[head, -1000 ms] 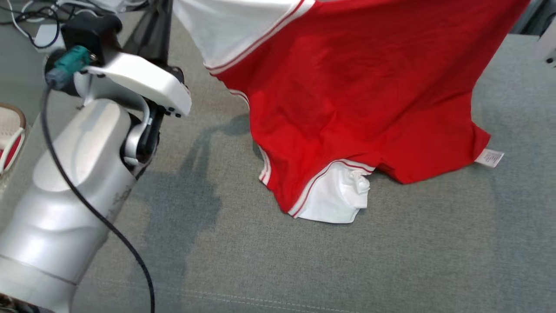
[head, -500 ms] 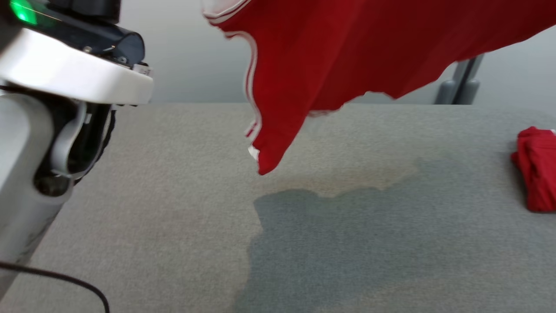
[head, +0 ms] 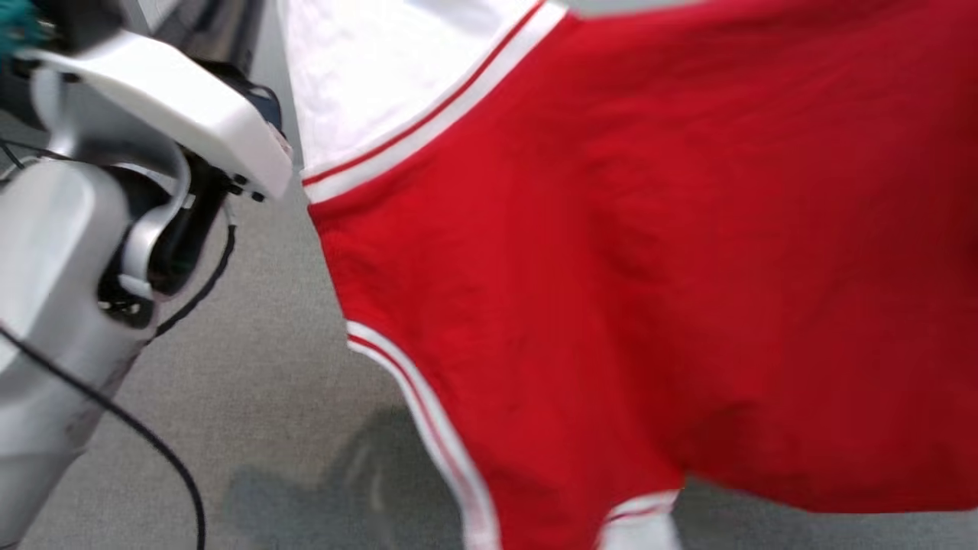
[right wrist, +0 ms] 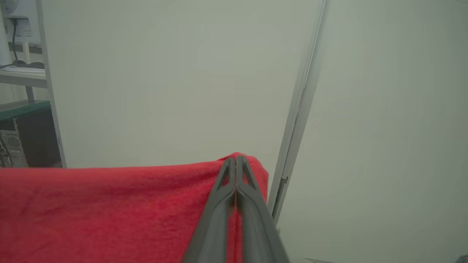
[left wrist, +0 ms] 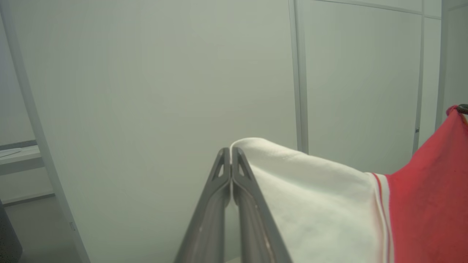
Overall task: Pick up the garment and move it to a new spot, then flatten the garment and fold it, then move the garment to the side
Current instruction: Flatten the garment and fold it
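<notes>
Both clamped on garment (head: 611,267): left gripper (left wrist: 231,149) pinches white sleeve (left wrist: 310,190), right gripper (right wrist: 237,157) pinches red edge (right wrist: 256,166). Garment hangs spread over surface (head: 267,382). I want arms level, cloth taut, hem landing first.

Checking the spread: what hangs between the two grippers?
The garment, white part pinched in the left gripper, red edge in the right gripper; seen in wrist views.

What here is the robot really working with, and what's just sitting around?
Part of the job:
- red and white garment, held up in the air
- left gripper, shut on its white part
- right gripper, shut on its red edge
- grey surface below, likely for laying it out

Just around:
- wall panels
- shelf
- dark cabinet
</notes>
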Tool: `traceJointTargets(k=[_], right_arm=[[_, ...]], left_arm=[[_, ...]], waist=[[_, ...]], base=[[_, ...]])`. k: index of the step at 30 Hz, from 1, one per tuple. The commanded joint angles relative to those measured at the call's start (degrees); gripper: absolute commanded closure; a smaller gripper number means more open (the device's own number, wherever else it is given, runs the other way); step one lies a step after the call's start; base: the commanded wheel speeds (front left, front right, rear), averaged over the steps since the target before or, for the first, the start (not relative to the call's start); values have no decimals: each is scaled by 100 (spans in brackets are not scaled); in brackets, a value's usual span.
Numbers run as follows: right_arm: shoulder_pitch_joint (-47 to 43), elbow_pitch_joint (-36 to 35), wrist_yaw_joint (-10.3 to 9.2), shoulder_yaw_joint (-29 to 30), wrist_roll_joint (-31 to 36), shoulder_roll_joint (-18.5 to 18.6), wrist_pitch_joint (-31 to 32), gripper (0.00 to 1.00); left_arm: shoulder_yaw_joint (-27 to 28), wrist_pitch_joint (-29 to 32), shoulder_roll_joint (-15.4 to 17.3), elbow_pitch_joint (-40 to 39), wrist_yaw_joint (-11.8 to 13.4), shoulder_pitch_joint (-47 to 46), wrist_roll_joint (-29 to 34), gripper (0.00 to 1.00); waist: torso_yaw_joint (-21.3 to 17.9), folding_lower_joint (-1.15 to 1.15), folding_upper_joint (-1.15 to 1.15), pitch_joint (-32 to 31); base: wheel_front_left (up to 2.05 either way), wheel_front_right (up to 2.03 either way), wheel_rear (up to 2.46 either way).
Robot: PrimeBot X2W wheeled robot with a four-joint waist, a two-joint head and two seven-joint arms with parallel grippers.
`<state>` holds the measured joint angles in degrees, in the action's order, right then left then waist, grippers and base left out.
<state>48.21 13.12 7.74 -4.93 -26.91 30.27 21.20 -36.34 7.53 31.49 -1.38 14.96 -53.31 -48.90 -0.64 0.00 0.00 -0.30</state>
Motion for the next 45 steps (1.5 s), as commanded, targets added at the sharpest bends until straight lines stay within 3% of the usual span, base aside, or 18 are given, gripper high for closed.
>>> traceJointTargets(k=[1,6,8,11,14,17,23,29,38,45], right_arm=[[87,-20,-25,-88,99,14,22,100],[991,1516,-25,-802,594,-700,-476,100],[1481,2275,-25,-962,813,-1007,-1077,100],[2301,3148,-25,-922,1255,-1266,-2412,100],[2886,3836,-25,-897,1846,-1280,-3410,100],[3028,4149,-25,-900,2213,-1184,-3604,100],[1814,4146,-25,-1013,2078,-982,-3617,100],[371,3910,-25,-287,1905,-959,-3618,100],[-1461,2863,-25,1228,2296,-1454,-3619,100],[-2552,2562,-25,1780,2311,-1955,-3619,100]], left_arm=[[180,-30,135,101,-113,-278,52,100],[-376,-731,-336,2142,-811,-1016,750,100],[-604,-1304,-484,3027,-969,-1488,1283,100],[-765,-2084,-735,3997,-989,-2262,1927,100],[-664,-2243,-984,4176,-1028,-2761,2306,100],[-414,-2249,-1102,3837,-1240,-2547,2482,100],[-197,-2251,-1236,3361,-1554,-1028,2725,100],[60,-2252,-1537,3356,-1602,314,3010,100],[374,-2252,-1598,3011,-1614,1724,3480,100],[520,-2253,-1523,2473,-1425,2684,3777,100]], waist=[[26,0,0,128],[-1,0,0,319],[-42,0,0,247],[-40,0,0,237],[23,0,0,327],[125,0,0,547],[202,0,0,1099],[78,0,0,1459],[-125,0,0,1256],[-6,0,0,1040]], base=[[0,0,0],[0,0,0],[0,0,0],[0,0,0],[0,0,0],[0,0,0],[0,0,0],[0,0,0],[0,0,0],[0,0,0]])
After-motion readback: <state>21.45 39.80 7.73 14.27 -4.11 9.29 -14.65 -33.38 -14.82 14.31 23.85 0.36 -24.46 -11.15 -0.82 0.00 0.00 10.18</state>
